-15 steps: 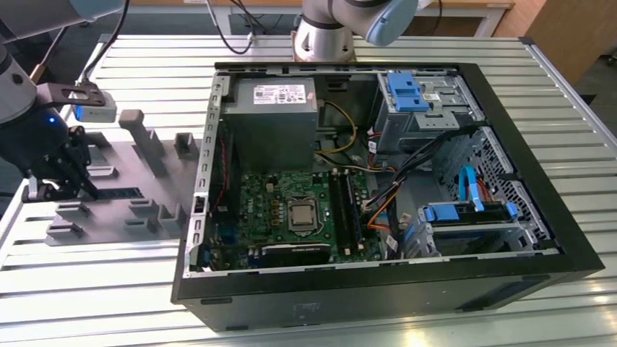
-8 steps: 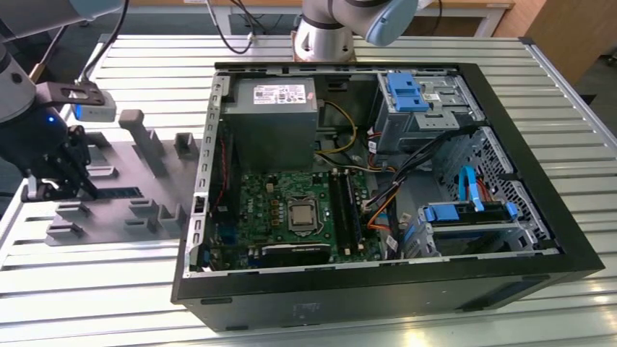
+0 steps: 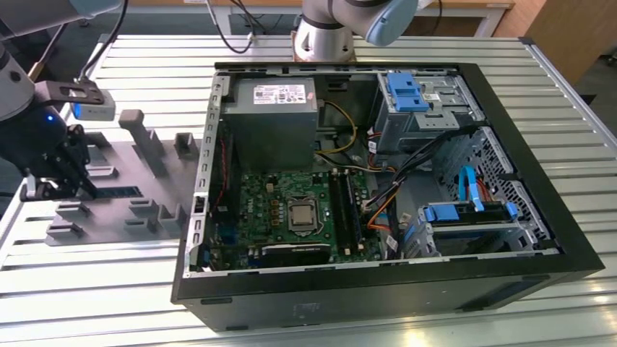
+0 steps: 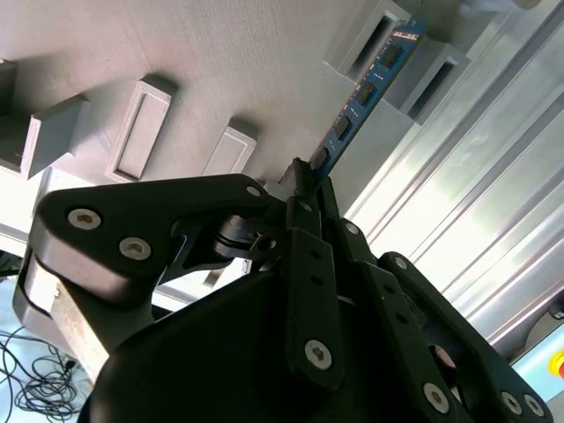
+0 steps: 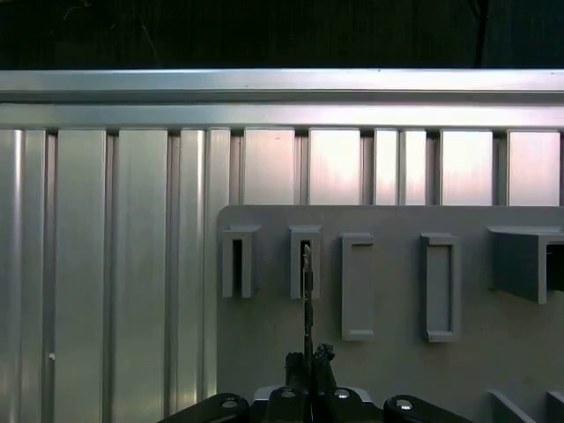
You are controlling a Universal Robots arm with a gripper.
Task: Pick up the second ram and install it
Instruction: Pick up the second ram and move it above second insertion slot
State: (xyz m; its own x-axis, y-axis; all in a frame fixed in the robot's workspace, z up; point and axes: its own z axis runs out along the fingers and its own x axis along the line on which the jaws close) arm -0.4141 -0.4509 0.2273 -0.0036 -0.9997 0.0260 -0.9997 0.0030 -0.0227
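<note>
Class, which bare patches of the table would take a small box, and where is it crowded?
Bare slats of the table lie between the gray tray and the near edge, and on the exterior view's right of the computer case. Crowded: the tray, where the gripper clamps the memory stick, and inside the case.

The second ram (image 4: 363,88) is a long, thin blue board with a row of small dark chips along its face. It is held on its long edge above the grey holder plate (image 4: 229,62), so the first wrist view catches it edge-on as a thin line. Its far end is above a slotted bracket (image 5: 296,264) near the plate's edge. Its near end is pinched between the closed fingertips of the gripper (image 4: 304,181).
</note>
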